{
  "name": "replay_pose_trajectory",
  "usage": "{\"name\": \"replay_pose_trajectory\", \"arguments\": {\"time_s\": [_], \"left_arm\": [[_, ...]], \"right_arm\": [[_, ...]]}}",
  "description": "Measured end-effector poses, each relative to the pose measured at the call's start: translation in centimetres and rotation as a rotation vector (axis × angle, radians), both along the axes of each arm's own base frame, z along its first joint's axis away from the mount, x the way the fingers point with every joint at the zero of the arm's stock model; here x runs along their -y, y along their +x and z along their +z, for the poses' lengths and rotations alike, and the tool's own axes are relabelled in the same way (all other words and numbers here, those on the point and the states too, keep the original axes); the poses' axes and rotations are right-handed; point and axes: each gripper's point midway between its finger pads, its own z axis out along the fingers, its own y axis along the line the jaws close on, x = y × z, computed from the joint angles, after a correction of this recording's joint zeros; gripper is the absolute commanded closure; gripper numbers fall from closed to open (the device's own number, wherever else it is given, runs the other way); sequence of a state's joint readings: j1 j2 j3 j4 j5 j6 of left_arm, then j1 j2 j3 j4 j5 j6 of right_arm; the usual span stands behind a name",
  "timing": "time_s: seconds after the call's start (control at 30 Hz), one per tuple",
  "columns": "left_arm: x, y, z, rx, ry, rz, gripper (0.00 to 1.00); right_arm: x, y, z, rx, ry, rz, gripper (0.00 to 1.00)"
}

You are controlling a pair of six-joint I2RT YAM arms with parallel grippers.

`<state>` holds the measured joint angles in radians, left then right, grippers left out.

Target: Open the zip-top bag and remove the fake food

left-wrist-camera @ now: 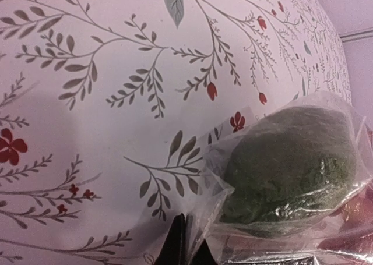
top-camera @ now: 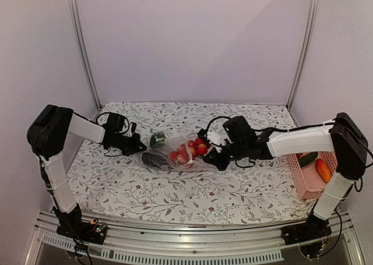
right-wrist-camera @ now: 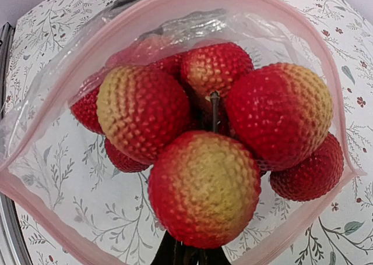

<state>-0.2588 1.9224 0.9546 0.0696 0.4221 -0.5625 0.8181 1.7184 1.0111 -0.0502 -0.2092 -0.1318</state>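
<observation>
Top view: zip-top bag (top-camera: 175,142) of fake food (top-camera: 186,151) on the bench (top-camera: 175,201), between left tool (top-camera: 140,145) and right tool (top-camera: 217,160). Left wrist: left tool closed on the bag's edge, beside a green piece (left-wrist-camera: 291,160). Right wrist: right tool nearly closed beneath red fruits (right-wrist-camera: 204,189) at the open mouth; its hold cannot be told.

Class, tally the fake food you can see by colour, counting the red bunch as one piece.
Red bunch in the bag: 1
Dark green piece in the bag: 1
Dark purple piece in the bag: 1
Green piece in the basket: 1
Orange piece in the basket: 1
Red piece in the basket: 1
Total: 6
</observation>
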Motion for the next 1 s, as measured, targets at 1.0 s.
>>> {"name": "replay_pose_trajectory", "arguments": {"time_s": [1.0], "left_arm": [[-1.2, 0.9, -0.2, 0.061, 0.131, 0.042, 1.0]], "right_arm": [[1.6, 0.0, 2.0, -0.155, -0.015, -0.123, 1.0]]}}
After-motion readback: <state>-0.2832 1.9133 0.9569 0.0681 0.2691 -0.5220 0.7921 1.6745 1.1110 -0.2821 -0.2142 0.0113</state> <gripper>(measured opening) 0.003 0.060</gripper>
